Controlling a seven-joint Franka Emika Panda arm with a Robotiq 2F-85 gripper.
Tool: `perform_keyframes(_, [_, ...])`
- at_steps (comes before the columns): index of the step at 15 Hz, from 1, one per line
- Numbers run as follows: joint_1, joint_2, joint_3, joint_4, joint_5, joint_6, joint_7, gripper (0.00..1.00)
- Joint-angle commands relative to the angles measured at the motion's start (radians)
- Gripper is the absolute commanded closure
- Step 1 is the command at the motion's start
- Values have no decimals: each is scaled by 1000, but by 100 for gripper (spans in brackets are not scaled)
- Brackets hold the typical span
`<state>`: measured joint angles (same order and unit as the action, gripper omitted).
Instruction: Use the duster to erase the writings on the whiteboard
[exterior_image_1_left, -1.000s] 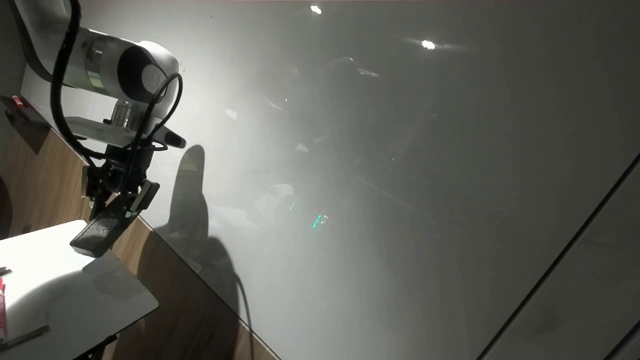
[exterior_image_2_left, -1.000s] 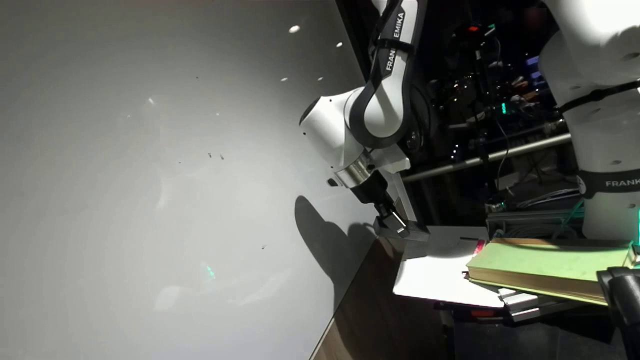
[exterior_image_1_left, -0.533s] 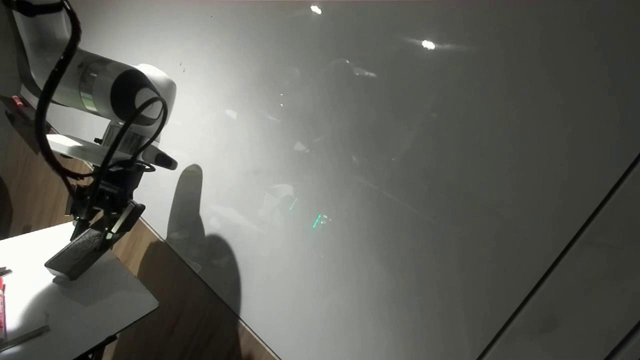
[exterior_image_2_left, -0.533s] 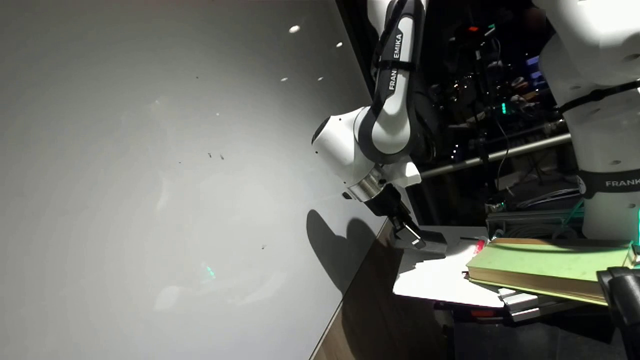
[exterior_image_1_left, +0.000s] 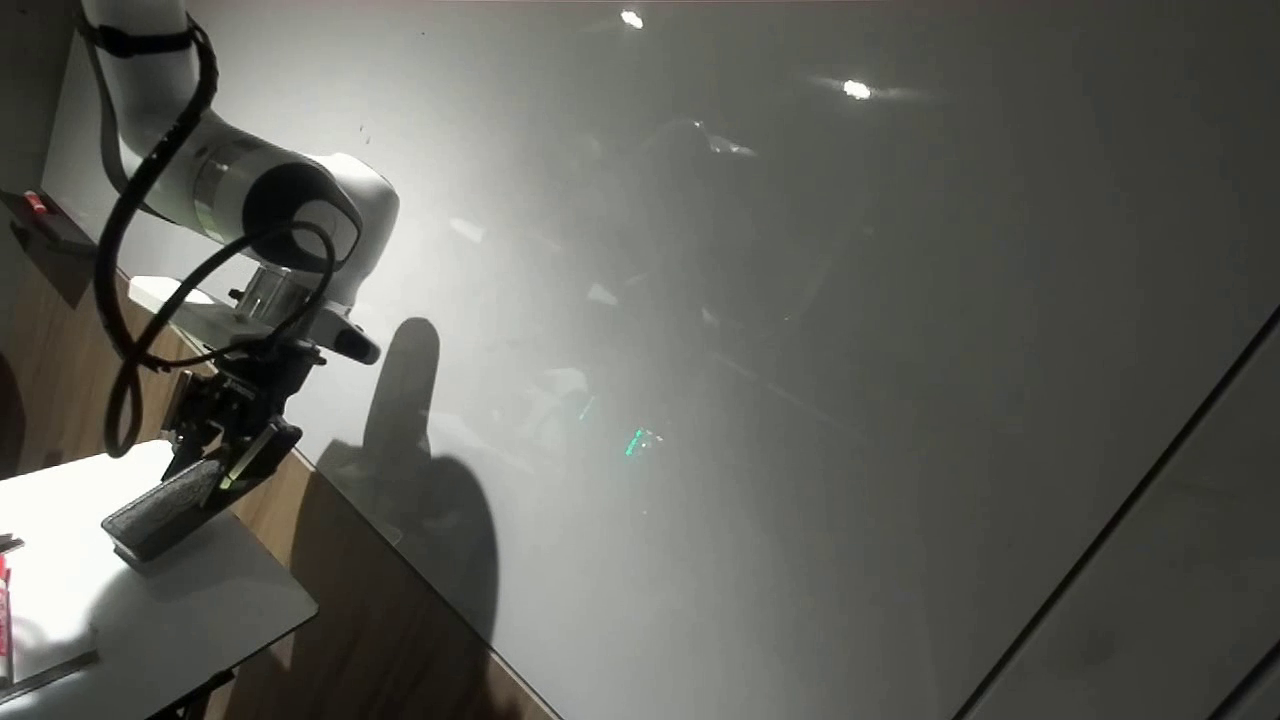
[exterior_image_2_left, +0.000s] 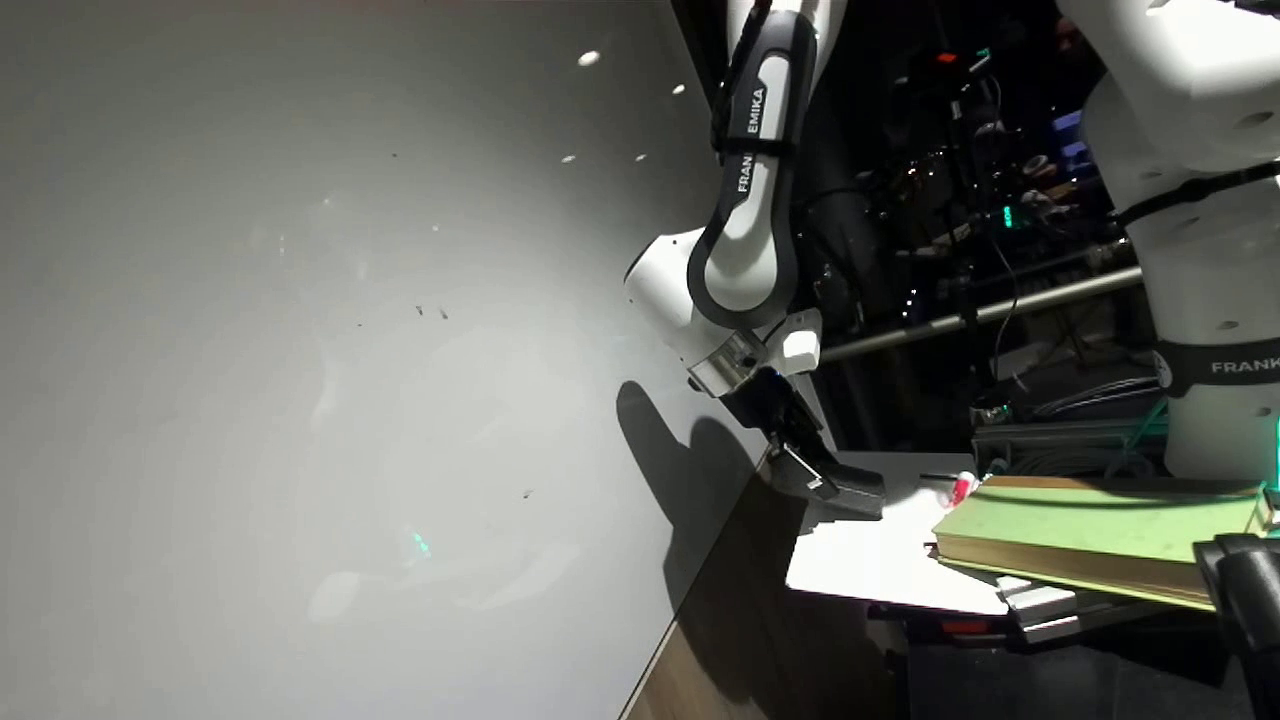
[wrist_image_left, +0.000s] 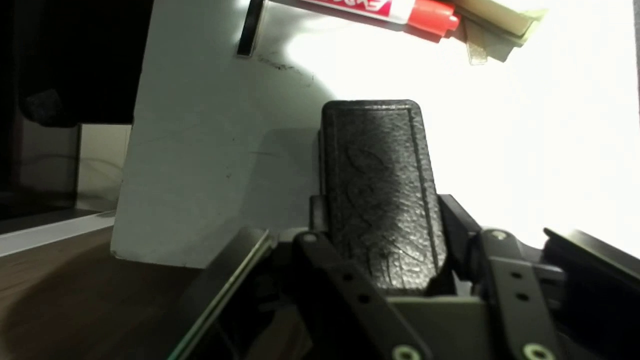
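The jaws of the gripper (wrist_image_left: 385, 222) are clamped on the duster (wrist_image_left: 375, 160) by both long sides, its free end reaching out ahead. We see it over the white tabletop (wrist_image_left: 190, 195), near the edge facing the whiteboard (exterior_image_1_left: 800, 450); whether its underside touches the tabletop, we cannot tell. On the tabletop, beyond that free end, lies the red-capped Expo marker (wrist_image_left: 387, 8). The thick green book (exterior_image_2_left: 1090, 530) sits at the tabletop's end away from the whiteboard, and a brown wooden strip (exterior_image_1_left: 350, 610) runs between the tabletop and the whiteboard. On the whiteboard itself we find no legible writings, only small dark marks (exterior_image_2_left: 444, 313).

So we judge the step in hand to be setting the duster down after wiping, though a lift toward the whiteboard would look much alike. If we are right, the next move calls for laying it flat on the tabletop, then parting the jaws. We would stay inboard of the tabletop's edge by the strip and short of the marker; the brightly lit stretch beside the duster offers most room.
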<state>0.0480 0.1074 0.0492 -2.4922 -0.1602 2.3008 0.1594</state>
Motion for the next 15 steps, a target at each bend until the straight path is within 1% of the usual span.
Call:
perform_keyframes(1, [-10, 31, -17, 27, 38, -6, -10, 70])
perform_keyframes(8, [-20, 72, -27, 50, 67, -18, -18, 70])
perform_keyframes(15, [-20, 79, -28, 49, 63, -22, -20, 70])
